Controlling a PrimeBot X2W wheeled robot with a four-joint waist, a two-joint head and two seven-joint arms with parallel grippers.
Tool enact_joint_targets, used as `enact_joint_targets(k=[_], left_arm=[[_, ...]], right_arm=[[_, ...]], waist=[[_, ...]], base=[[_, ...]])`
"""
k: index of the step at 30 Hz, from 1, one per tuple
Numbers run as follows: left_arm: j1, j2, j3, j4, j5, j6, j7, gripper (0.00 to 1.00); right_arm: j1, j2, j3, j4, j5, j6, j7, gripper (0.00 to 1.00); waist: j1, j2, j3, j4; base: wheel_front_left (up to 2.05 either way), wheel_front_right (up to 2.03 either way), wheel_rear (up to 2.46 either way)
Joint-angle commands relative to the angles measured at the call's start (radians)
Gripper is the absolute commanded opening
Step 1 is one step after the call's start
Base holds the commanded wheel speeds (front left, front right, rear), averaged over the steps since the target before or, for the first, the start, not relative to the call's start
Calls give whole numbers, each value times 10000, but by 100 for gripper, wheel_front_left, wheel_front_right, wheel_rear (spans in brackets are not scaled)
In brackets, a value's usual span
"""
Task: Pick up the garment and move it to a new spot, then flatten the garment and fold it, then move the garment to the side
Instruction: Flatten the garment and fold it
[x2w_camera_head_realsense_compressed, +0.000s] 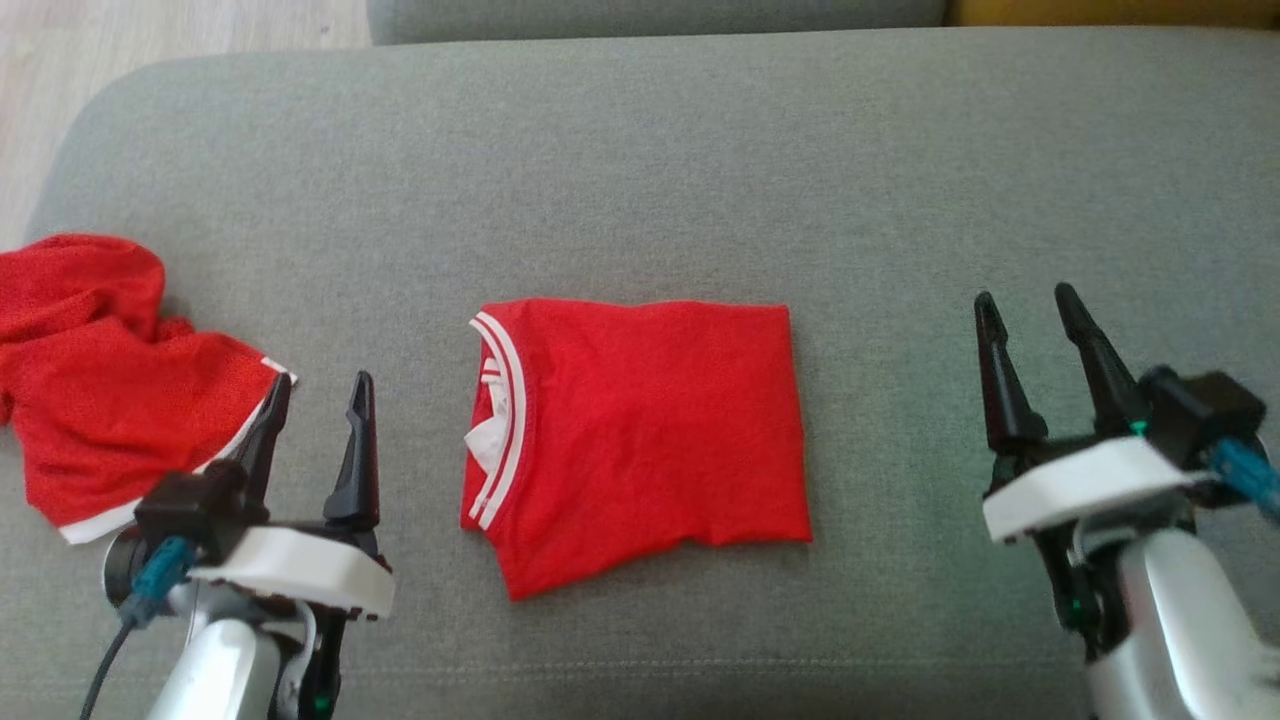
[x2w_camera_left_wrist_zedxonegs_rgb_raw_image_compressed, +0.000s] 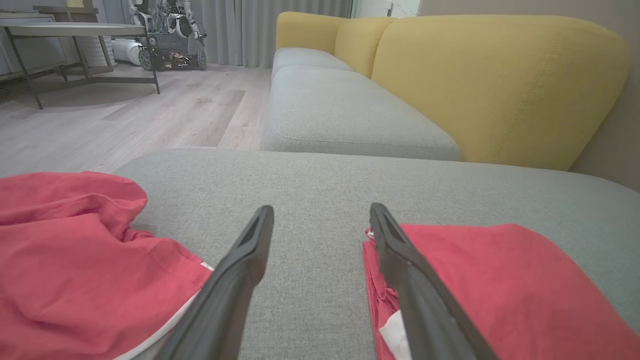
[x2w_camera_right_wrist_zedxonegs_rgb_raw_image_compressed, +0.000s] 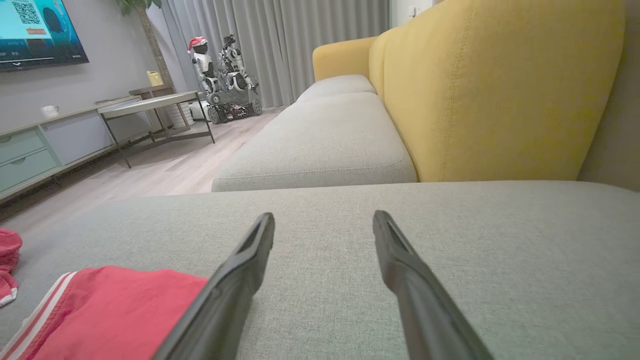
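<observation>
From the head view we see the folded red garment (x2w_camera_head_realsense_compressed: 640, 430) lying flat near the middle of the grey sofa cushion (x2w_camera_head_realsense_compressed: 640, 150), its white-striped collar turned toward the robot's left. The left gripper (x2w_camera_head_realsense_compressed: 322, 380) hangs just beside that collar edge without touching it, fingers spread and holding nothing. Its outer finger overlaps the hem of a crumpled red garment (x2w_camera_head_realsense_compressed: 100, 380) in this view, and we cannot tell whether they touch. The right gripper (x2w_camera_head_realsense_compressed: 1025, 295) is well apart from the folded red garment on the other side, over bare cushion, jaws likewise spread and empty. In the left wrist view, the left gripper (x2w_camera_left_wrist_zedxonegs_rgb_raw_image_compressed: 322, 209) frames bare grey fabric. The folded red garment (x2w_camera_left_wrist_zedxonegs_rgb_raw_image_compressed: 500, 280) lies past its right finger and the crumpled red garment (x2w_camera_left_wrist_zedxonegs_rgb_raw_image_compressed: 65, 250) past its left. In the right wrist view, the right gripper (x2w_camera_right_wrist_zedxonegs_rgb_raw_image_compressed: 324, 216) points over empty cushion toward the yellow backrest (x2w_camera_right_wrist_zedxonegs_rgb_raw_image_compressed: 500, 90), and the folded red garment (x2w_camera_right_wrist_zedxonegs_rgb_raw_image_compressed: 115, 310) shows at lower left, beyond the left finger.
</observation>
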Motion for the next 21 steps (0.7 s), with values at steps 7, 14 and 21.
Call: enact_joint_targets(k=[7, 14, 21], left_arm=[[240, 420, 213, -694, 199, 153, 133, 100], [688, 514, -20, -915, 275, 177, 336, 100], [1109, 596, -121, -1130, 333, 347, 485, 100]], right_arm=[[1207, 264, -318, -2540, -763, -7, 820, 100], [2085, 358, -575, -3153, -942, -7, 1225, 100], [2823, 487, -791, -3504, -974, -7, 1419, 100]], waist=[[0, 0, -514, -90], [0, 0, -1051, -30], [0, 0, -1457, 2]], base=[[0, 0, 0], [0, 0, 0], [0, 0, 0]])
